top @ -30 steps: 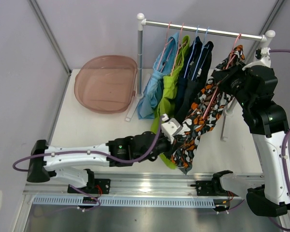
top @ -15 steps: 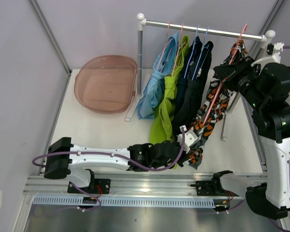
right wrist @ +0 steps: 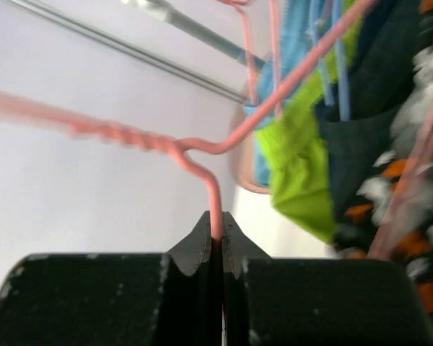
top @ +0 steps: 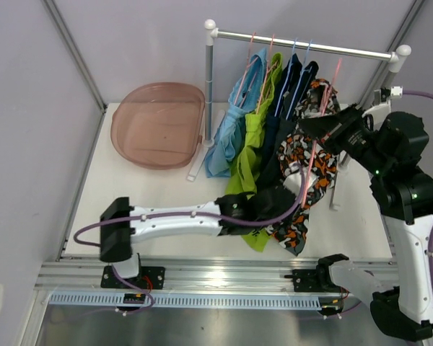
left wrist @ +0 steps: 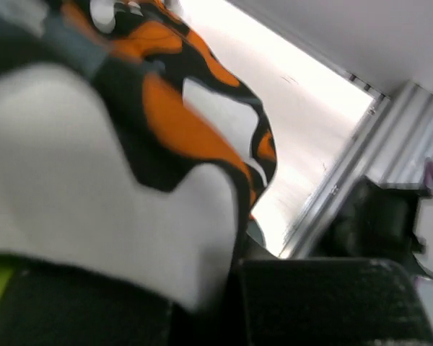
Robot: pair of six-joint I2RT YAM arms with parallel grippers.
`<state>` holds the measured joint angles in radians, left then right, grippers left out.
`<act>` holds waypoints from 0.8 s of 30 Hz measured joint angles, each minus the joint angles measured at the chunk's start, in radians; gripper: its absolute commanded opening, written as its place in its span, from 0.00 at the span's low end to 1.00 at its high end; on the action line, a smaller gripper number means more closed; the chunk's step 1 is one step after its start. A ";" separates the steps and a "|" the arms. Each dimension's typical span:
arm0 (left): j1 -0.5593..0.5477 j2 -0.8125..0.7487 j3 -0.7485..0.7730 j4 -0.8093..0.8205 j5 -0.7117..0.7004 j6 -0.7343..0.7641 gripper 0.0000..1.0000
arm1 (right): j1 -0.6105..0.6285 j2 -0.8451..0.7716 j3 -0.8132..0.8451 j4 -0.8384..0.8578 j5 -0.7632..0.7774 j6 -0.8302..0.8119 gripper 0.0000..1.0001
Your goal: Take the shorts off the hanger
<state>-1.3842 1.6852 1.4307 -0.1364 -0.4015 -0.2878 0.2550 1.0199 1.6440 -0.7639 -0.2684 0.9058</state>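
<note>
The orange, black and white patterned shorts (top: 301, 157) hang bunched on a pink hanger (top: 312, 160) in front of the rack. My right gripper (top: 319, 122) is shut on the hanger's wire neck (right wrist: 216, 209), and the hook shows just below the rail (top: 303, 44). My left gripper (top: 289, 193) is shut on the lower part of the patterned shorts (left wrist: 173, 122), whose cloth fills the left wrist view. Light blue shorts (top: 227, 137), lime green shorts (top: 249, 148) and dark navy shorts (top: 289, 101) hang on hangers from the rail.
A translucent pink basin (top: 159, 124) sits at the back left of the table. The rack's white posts (top: 209, 79) stand behind the arms, one (top: 337, 189) near my right arm. An aluminium rail (top: 202, 277) runs along the near edge.
My right gripper has carried the pink hanger left and down from the rail's right end. My left arm has reached farther right and forward, still gripping the patterned shorts, which have bunched up.
</note>
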 measured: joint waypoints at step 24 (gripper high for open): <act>-0.034 -0.535 0.138 -0.663 -0.189 -0.105 0.00 | -0.259 0.245 0.040 0.046 -0.216 -0.050 0.00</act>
<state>-1.4181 1.1500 1.5688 -0.7998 -0.5903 -0.3927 -0.0040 1.2644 1.6836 -0.7181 -0.4847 0.8558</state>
